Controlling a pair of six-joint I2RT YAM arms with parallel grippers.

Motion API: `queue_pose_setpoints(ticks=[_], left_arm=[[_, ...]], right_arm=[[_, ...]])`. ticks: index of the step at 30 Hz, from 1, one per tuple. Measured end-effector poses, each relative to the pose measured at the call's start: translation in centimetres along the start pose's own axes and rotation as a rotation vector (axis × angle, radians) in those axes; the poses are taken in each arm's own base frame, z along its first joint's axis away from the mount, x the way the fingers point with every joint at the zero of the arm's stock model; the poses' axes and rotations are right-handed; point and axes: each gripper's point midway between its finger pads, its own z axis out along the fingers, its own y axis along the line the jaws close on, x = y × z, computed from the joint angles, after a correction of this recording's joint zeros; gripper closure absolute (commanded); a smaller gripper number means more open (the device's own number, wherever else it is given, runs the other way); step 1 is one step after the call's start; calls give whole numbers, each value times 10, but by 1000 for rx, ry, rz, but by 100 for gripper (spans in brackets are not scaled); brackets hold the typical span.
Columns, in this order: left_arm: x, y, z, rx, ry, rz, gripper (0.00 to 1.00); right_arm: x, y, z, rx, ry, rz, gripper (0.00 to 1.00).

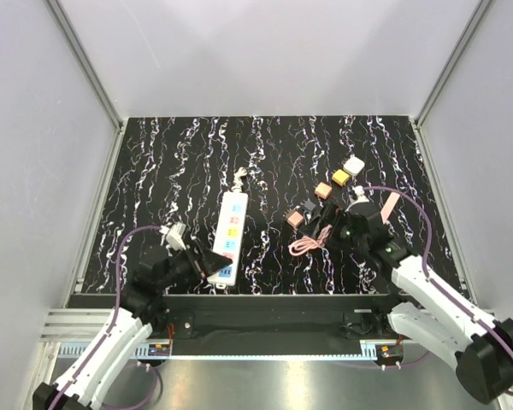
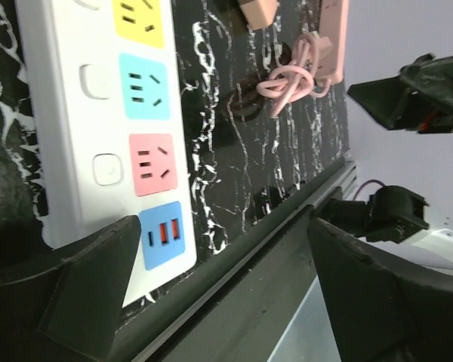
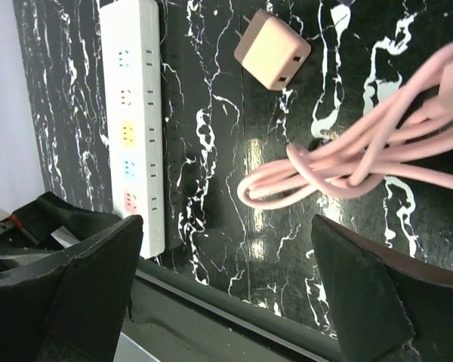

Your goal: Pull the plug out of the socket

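White, long rectangular plastic power strip, the socket (image 1: 229, 236), lies flat on the black, white-veined bench (image 1: 154, 171), left of centre. Its coloured outlet patches face up and its bundled white cord is at the far end. Left pincer (image 1: 203, 272) is spread wide at the strip's near end and pinches nothing. One finger (image 2: 90, 286) overlaps the near corner; contact cannot be told. Right pincer (image 1: 329, 235) is spread wide and empty above a coiled pink cable (image 3: 340, 166), well apart from the socket. A pink cube adapter (image 3: 272, 49) lies near the coil.

No lettering can be read, even on the socket (image 2: 106, 128)
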Motion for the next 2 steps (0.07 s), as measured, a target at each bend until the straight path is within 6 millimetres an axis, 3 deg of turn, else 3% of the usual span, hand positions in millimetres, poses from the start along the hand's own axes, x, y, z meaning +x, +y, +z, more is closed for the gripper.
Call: queue_pose_setpoints(ticks=[2], left_arm=[[-1,-6,-2,29,-5,10,1]], right_arm=[[5,-2,-6,-19,-5,0,0]])
